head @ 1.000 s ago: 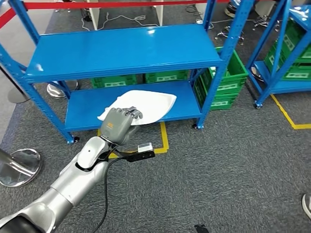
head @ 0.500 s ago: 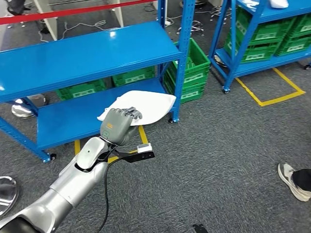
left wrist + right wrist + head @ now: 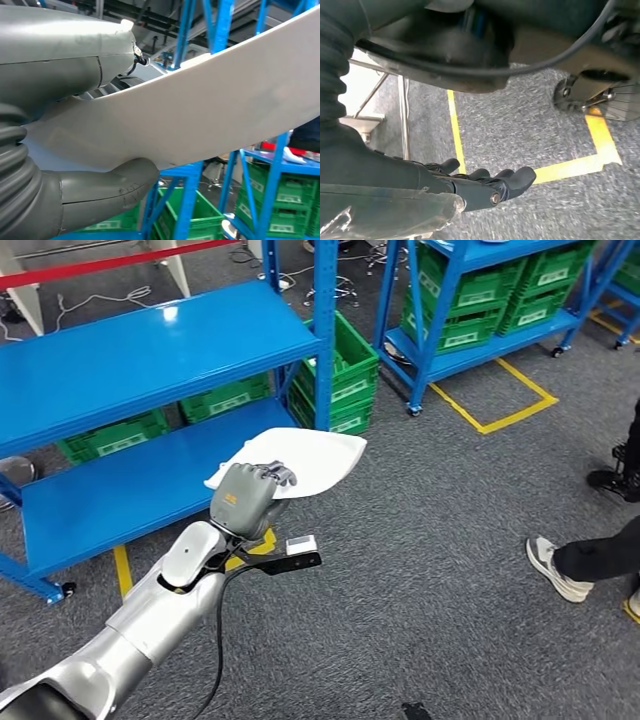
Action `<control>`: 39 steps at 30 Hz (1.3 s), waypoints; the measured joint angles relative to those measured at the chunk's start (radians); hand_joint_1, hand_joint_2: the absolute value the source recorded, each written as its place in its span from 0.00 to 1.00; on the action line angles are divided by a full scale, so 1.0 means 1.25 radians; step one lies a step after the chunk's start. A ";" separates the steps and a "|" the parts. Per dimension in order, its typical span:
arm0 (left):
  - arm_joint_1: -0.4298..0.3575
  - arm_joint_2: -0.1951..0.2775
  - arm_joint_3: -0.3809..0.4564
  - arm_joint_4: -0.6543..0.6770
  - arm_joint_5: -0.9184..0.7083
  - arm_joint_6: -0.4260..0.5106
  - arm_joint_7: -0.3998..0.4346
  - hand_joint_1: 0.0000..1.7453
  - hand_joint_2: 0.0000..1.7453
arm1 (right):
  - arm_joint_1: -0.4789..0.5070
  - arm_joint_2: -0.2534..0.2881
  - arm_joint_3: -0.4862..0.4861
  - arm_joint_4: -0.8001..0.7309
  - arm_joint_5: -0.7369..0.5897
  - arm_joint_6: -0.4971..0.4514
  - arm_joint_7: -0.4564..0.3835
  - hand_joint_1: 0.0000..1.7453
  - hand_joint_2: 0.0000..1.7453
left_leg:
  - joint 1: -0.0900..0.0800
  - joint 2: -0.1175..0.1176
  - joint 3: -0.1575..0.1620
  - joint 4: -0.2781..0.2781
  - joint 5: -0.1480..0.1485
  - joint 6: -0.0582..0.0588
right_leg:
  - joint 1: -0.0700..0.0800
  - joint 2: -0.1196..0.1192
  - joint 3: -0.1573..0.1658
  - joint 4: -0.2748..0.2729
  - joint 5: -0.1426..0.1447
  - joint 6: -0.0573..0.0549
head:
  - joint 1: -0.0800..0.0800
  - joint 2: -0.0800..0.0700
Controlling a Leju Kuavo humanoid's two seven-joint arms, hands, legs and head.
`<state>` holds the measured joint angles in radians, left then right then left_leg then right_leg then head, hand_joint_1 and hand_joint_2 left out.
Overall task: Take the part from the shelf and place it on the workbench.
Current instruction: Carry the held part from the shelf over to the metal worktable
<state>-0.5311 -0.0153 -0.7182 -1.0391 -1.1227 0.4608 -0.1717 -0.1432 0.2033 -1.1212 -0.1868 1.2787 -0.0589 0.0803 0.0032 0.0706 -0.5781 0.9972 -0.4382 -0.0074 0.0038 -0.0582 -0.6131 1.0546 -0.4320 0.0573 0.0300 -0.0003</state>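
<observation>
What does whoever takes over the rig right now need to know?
Left robot hand: grips the white part by its near edge, holding it out in front, above the grey carpet.
Right robot hand: hangs low over the carpet, fingers stretched out, holding nothing.
Blue shelf: off to the left; the part is off it and past its corner post.
Done: part taken from the shelf.
Left: carry it to the workbench and set it down. A person's legs stand to the right, so mind the path.
</observation>
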 joint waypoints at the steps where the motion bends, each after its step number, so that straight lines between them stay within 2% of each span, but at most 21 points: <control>1: 0.000 0.000 0.000 0.000 0.000 0.000 0.000 1.00 1.00 | 0.001 0.000 0.000 0.000 0.000 -0.001 0.000 0.00 1.00 | -0.003 0.007 0.000 0.000 0.000 -0.004 | 0.003 -0.008 0.007 -0.018 0.001 -0.005 | -0.001 0.000; 4: 0.000 -0.001 -0.001 0.000 -0.001 0.000 0.000 1.00 1.00 | 0.004 0.001 0.000 0.000 0.000 -0.001 -0.002 0.00 1.00 | -0.005 0.022 0.000 0.000 -0.002 -0.015 | 0.003 0.015 0.000 -0.022 0.006 -0.024 | -0.003 0.000; 6: -0.001 -0.002 -0.001 -0.001 -0.002 0.000 0.000 1.00 1.00 | 0.004 0.001 0.000 0.000 0.000 -0.002 -0.003 0.00 1.00 | -0.003 -0.006 -0.015 0.038 -0.032 -0.023 | 0.000 0.034 -0.001 -0.024 0.010 -0.033 | -0.005 0.000; 9: 0.003 0.001 -0.001 0.000 -0.002 0.000 0.001 1.00 1.00 | 0.004 0.002 0.000 0.000 0.000 -0.003 -0.004 0.00 1.00 | -0.002 -0.048 -0.085 0.188 -0.103 -0.025 | -0.002 0.062 -0.004 -0.025 0.013 -0.040 | -0.010 0.000; 11: 0.008 0.003 -0.001 0.000 -0.003 0.001 0.001 1.00 1.00 | 0.005 0.002 0.000 0.000 -0.001 -0.003 -0.006 0.00 1.00 | -0.002 -0.053 -0.105 0.222 -0.099 -0.023 | -0.002 0.084 -0.006 -0.025 0.015 -0.041 | -0.010 0.000; 13: 0.009 0.004 -0.001 0.001 -0.005 0.002 0.002 1.00 1.00 | 0.004 0.002 0.000 0.000 -0.001 -0.003 -0.009 0.00 1.00 | -0.001 -0.065 -0.070 0.148 -0.043 -0.019 | -0.003 0.105 -0.006 -0.024 0.017 -0.038 | -0.010 0.000; 15: 0.008 0.005 0.000 0.001 -0.006 0.004 0.002 1.00 1.00 | 0.003 0.002 0.000 0.000 -0.002 -0.004 -0.012 0.00 1.00 | 0.004 -0.099 -0.024 0.050 -0.004 -0.016 | -0.002 0.125 -0.011 -0.020 0.019 -0.032 | -0.010 0.000; 17: 0.008 0.006 0.002 0.001 -0.007 0.005 0.002 1.00 1.00 | 0.003 0.002 0.000 0.000 -0.003 -0.005 -0.016 0.00 1.00 | 0.006 -0.117 -0.008 0.010 -0.002 -0.012 | -0.003 0.140 -0.020 -0.019 0.023 -0.022 | -0.010 0.000; 18: 0.008 0.007 0.002 0.001 -0.007 0.005 0.002 1.00 1.00 | 0.004 0.002 -0.001 0.000 -0.003 -0.006 -0.017 0.00 1.00 | 0.006 -0.111 -0.008 0.006 -0.004 -0.009 | -0.005 0.148 -0.024 -0.021 0.026 -0.018 | -0.010 0.000; 19: 0.009 0.007 0.003 0.001 -0.007 0.005 0.002 1.00 1.00 | 0.004 0.002 -0.002 0.000 -0.003 -0.007 -0.017 0.00 1.00 | 0.006 -0.103 -0.007 0.005 -0.002 -0.005 | -0.005 0.147 -0.027 -0.021 0.027 -0.013 | -0.010 0.000; 21: 0.007 0.006 0.004 0.001 -0.007 0.006 0.002 1.00 1.00 | 0.005 0.002 -0.004 0.000 -0.003 -0.011 -0.018 0.00 1.00 | 0.008 -0.085 -0.005 0.002 0.000 0.004 | -0.003 0.115 -0.045 0.011 0.007 -0.004 | -0.004 0.000; 23: 0.007 0.008 0.005 0.001 -0.007 0.007 0.002 1.00 1.00 | 0.003 0.001 -0.006 0.000 -0.002 -0.015 -0.018 0.00 1.00 | 0.007 -0.066 -0.002 0.001 -0.002 0.010 | -0.002 0.072 -0.085 0.102 -0.039 0.003 | 0.002 0.000; 24: 0.007 0.011 0.005 0.002 -0.007 0.006 0.002 1.00 1.00 | 0.001 0.001 -0.007 0.000 -0.003 -0.015 -0.019 0.00 1.00 | 0.006 -0.056 -0.002 0.001 -0.002 0.011 | -0.002 0.062 -0.107 0.152 -0.060 0.005 | 0.003 0.000; 26: 0.007 0.014 0.006 0.003 -0.007 0.006 0.002 1.00 1.00 | -0.001 0.000 -0.010 0.000 -0.003 -0.016 -0.020 0.00 1.00 | 0.005 -0.034 -0.001 0.002 -0.004 0.012 | -0.003 0.053 -0.120 0.193 -0.067 0.007 | 0.003 0.000; 27: 0.006 0.015 0.006 0.004 -0.007 0.006 0.002 1.00 1.00 | 0.000 0.000 -0.011 0.000 -0.002 -0.017 -0.020 0.00 1.00 | 0.005 -0.025 0.001 0.002 -0.006 0.010 | -0.003 0.048 -0.103 0.168 -0.050 0.007 | 0.002 0.000; 29: 0.003 0.016 0.006 0.004 -0.007 0.005 0.002 1.00 1.00 | 0.005 0.000 -0.012 0.000 -0.002 -0.017 -0.019 0.00 1.00 | 0.004 -0.009 0.006 0.002 -0.010 0.005 | -0.001 0.023 -0.045 0.066 -0.007 0.005 | 0.003 0.000; 31: -0.001 0.018 0.008 0.004 -0.007 0.005 0.002 1.00 1.00 | 0.009 0.000 -0.012 0.000 -0.001 -0.018 -0.017 0.00 1.00 | -0.001 0.005 0.008 0.003 -0.013 -0.001 | 0.005 0.000 -0.008 -0.005 0.009 -0.005 | 0.002 0.000; 32: -0.003 0.018 0.009 0.004 -0.007 0.005 0.001 1.00 1.00 | 0.010 0.000 -0.012 0.000 -0.001 -0.018 -0.017 0.00 1.00 | -0.004 0.013 0.008 0.004 -0.014 -0.004 | 0.008 -0.002 -0.006 -0.014 0.006 -0.011 | 0.001 0.000; 34: -0.007 0.018 0.010 0.004 -0.007 0.005 0.001 1.00 1.00 | 0.013 0.000 -0.012 0.000 -0.001 -0.018 -0.017 0.00 1.00 | -0.005 0.027 0.008 0.003 -0.016 -0.011 | 0.007 0.016 -0.010 -0.016 0.009 -0.023 | -0.002 0.000; 36: -0.015 0.018 0.011 0.004 -0.006 0.004 0.001 1.00 1.00 | 0.014 0.000 -0.013 0.000 -0.001 -0.018 -0.017 0.00 1.00 | -0.003 0.005 -0.002 0.028 -0.038 -0.017 | 0.004 0.034 -0.012 -0.019 0.013 -0.033 | -0.004 0.000; 39: -0.024 0.020 0.017 0.008 -0.003 0.000 -0.001 1.00 1.00 | 0.012 0.000 -0.013 0.000 -0.001 -0.017 -0.017 0.00 1.00 | -0.001 -0.047 -0.070 0.168 -0.104 -0.019 | 0.002 0.062 -0.011 -0.021 0.016 -0.041 | -0.008 0.000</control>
<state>-0.5605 0.0092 -0.6966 -1.0297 -1.1266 0.4611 -0.1725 -0.1287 0.2039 -1.1378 -0.1868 1.2778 -0.0808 0.0586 0.0017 0.0122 -0.6654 1.2072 -0.5678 -0.0312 0.0061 0.0190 -0.6274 1.0281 -0.4122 0.0062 0.0198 -0.0003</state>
